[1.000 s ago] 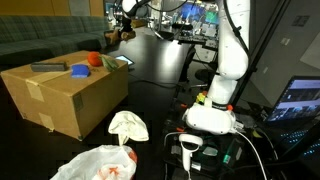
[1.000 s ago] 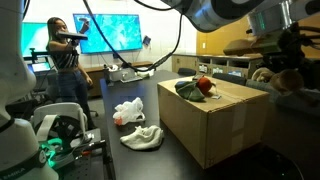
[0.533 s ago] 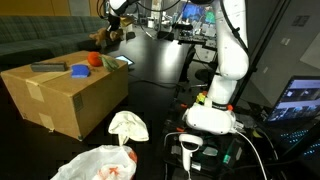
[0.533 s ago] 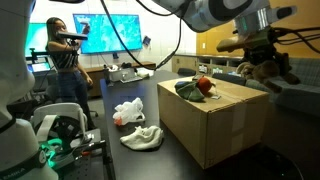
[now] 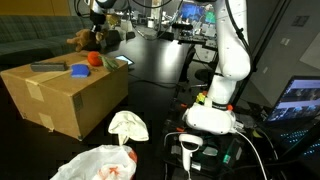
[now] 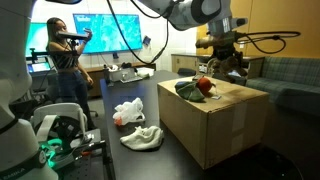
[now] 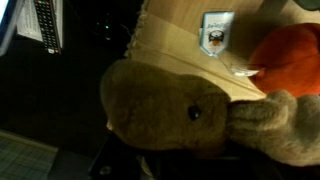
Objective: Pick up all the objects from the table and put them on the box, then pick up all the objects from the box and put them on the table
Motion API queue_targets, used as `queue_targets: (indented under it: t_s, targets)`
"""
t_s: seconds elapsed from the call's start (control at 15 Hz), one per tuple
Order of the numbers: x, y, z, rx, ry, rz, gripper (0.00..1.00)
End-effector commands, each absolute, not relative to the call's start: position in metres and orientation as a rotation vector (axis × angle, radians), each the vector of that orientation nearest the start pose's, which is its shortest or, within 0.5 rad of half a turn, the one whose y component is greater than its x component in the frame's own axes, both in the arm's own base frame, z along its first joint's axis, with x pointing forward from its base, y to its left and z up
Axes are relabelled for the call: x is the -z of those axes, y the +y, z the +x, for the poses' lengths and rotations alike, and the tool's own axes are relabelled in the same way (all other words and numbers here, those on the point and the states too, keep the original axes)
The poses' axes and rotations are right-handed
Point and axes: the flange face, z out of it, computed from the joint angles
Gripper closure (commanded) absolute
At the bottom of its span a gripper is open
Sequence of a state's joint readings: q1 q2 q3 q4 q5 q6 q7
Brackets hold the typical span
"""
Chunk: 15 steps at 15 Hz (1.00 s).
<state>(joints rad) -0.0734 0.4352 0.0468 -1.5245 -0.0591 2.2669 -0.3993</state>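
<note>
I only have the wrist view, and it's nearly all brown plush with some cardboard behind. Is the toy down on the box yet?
Observer: No. In an exterior view the plush toy hangs from the gripper, above the top of the box.
Operator: What's left on the table?
Observer: A white cloth and a white plastic bag lie beside the box.
Operator: Anything on the box besides the orange thing?
Observer: A blue object sits right next to it.
</note>
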Motion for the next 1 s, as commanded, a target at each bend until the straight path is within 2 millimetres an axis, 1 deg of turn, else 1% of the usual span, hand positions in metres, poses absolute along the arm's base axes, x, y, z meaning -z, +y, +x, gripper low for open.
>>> queue_targets:
  t_s: [0.0, 0.07, 0.2, 0.27, 0.33, 0.4, 0.47, 0.53, 0.73, 0.87, 0.93]
  targets:
    - [-0.447, 0.013, 0.72, 0.423, -0.809, -3.094, 0.95]
    - [-0.447, 0.021, 0.718, 0.406, -0.842, -3.085, 0.95]
    - [-0.444, 0.038, 0.723, 0.386, -0.847, -3.085, 0.95]
    - [-0.446, 0.043, 0.724, 0.384, -0.846, -3.084, 0.94]
    - [-0.448, 0.047, 0.726, 0.378, -0.852, -3.08, 0.9]
    - [-0.447, 0.052, 0.729, 0.376, -0.855, -3.084, 0.69]
    - [-0.449, 0.053, 0.729, 0.371, -0.858, -3.083, 0.67]
    - [-0.451, 0.055, 0.73, 0.375, -0.849, -3.095, 0.6]
    - [-0.455, 0.055, 0.734, 0.381, -0.809, -3.138, 0.37]
    - [-0.454, 0.05, 0.736, 0.349, -0.796, -3.175, 0.22]
    - [-0.456, 0.043, 0.733, 0.321, -0.782, -3.194, 0.16]
